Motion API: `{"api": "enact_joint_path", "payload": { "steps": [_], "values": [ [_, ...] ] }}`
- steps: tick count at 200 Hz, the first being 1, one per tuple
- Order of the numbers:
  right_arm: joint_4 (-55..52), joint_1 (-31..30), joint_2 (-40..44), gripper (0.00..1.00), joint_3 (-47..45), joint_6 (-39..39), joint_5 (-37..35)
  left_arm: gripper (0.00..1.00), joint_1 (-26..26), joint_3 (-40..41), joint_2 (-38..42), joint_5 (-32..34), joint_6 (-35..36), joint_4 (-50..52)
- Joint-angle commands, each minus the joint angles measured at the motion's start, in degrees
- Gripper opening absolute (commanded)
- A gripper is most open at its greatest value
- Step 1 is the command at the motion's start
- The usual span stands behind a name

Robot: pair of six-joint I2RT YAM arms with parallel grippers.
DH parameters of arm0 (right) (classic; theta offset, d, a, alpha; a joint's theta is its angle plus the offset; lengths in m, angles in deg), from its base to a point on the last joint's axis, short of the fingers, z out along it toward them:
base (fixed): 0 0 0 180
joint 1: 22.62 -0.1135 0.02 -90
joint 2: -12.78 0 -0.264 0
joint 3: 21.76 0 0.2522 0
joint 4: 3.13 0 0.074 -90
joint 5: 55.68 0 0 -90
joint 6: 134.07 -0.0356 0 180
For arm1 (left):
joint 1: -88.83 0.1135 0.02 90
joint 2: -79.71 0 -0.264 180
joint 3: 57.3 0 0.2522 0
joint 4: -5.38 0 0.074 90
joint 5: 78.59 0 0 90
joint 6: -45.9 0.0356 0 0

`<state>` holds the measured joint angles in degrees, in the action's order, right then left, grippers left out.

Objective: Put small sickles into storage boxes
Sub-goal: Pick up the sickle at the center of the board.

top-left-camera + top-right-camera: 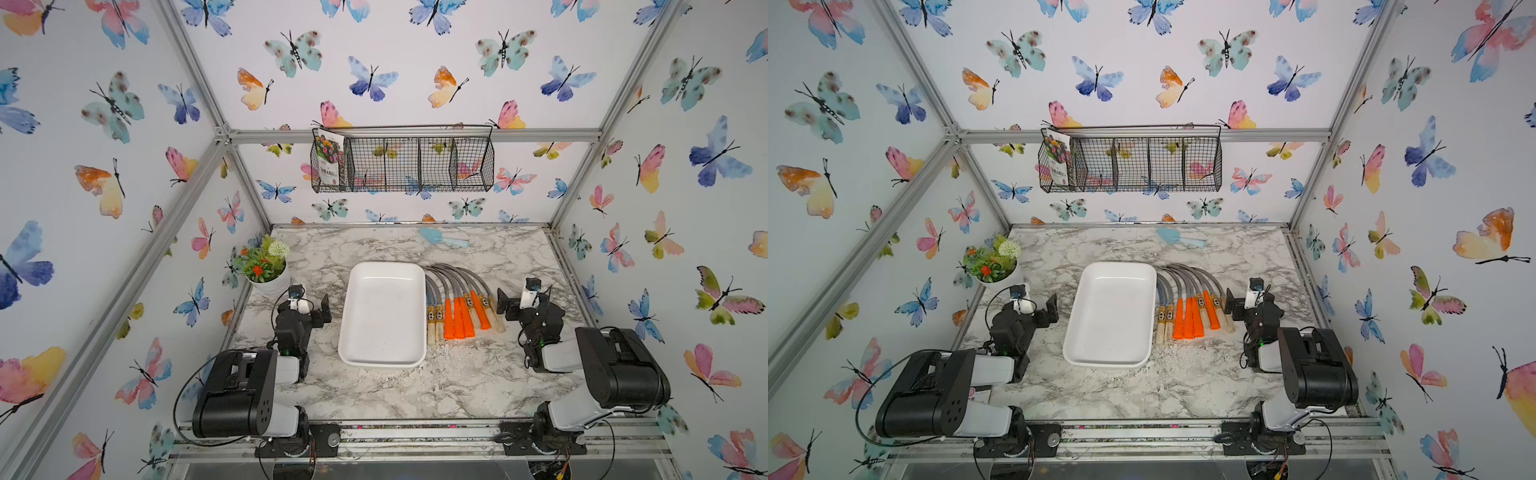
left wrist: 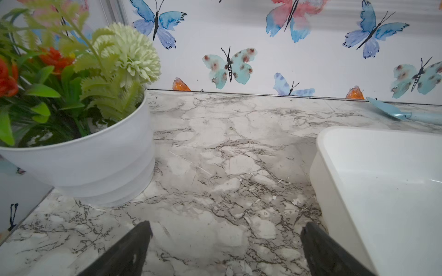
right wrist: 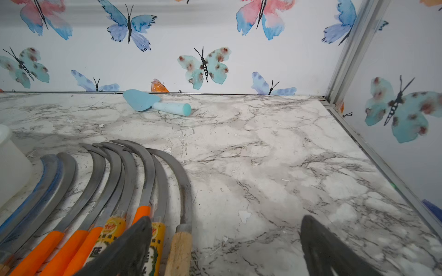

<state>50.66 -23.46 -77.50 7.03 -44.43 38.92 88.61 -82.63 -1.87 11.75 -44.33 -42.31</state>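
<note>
Status: nothing packed yet. The storage box (image 1: pixel 382 316) sits empty mid-tabletop (image 1: pixel 415 386). The small sickles (image 1: pixel 457 320) all lie in one tight row just beside it, on its right-edge side. Handles point toward the front edge, blades curve back and over toward the box. About nine of them; hard to count, they're shoulder to shoulder and some overlap.

right hand (image 3: pixel 226 222): jaws wide apart, holding nothing, low at the right end of the row. In the wrist view one finger hangs over a labelled handle.
left hand (image 2: pixel 227 229): also wide apart and empty, over bare tabletop between the flower pot (image 2: pixel 95 167) and the box.

Risks as I see them:
- Handles touch, so a finger likely lands on a neighbour or wedges two, and the pick drags the row.
- Nested blades may hook each other on lift.
- The blade sits off-axis from the handle, so it could twist in the grip and its tip could clip the box rim.
- The box looks light; a nudge would shift it.
- The trowel (image 3: pixel 155 102) at the back edge isn't ours.
</note>
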Motion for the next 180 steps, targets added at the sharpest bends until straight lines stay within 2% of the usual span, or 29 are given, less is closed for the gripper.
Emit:
{"api": "enact_joint_path", "payload": {
  "steps": [1,180],
  "values": [
    [-0.6,-0.2,-0.7,0.98,0.8,0.4,0.7,0.98,-0.3,-0.5,0.4,0.2,0.2,-1.0],
    [-3.1,-0.2,0.4,0.98,1.2,0.0,-0.3,0.98,-1.6,-0.2,0.7,2.4,0.5,-1.1]
  ]
}}
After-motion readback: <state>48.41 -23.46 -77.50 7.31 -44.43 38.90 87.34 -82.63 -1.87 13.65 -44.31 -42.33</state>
